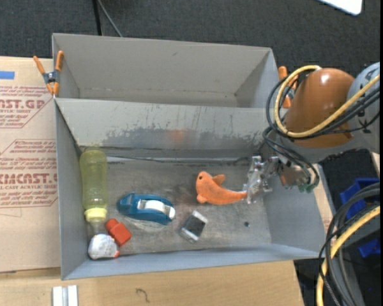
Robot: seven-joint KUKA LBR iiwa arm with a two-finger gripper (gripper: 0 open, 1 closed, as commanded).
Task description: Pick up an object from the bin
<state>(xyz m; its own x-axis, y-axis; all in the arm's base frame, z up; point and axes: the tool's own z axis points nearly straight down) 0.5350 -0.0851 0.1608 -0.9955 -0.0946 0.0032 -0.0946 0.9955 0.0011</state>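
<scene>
- The gripper (256, 183) is low in the right part of the grey bin (159, 116), at the tail end of an orange fish-shaped toy (215, 190) that lies mid-floor.
- I cannot tell whether it is spread apart or clamped on that tail.
- The toy lies on the bin floor, so as far as I can judge nothing is lifted yet.
- A blue-and-white object (145, 209), a small grey square (193, 225) and a yellowish bottle (94, 183) lie further left, untouched.

The grey bin (159, 127) carries a yellow bottle (94, 185) at lower left. A blue dispenser (145, 209) and an orange fish (216, 192) lie centre.
</scene>
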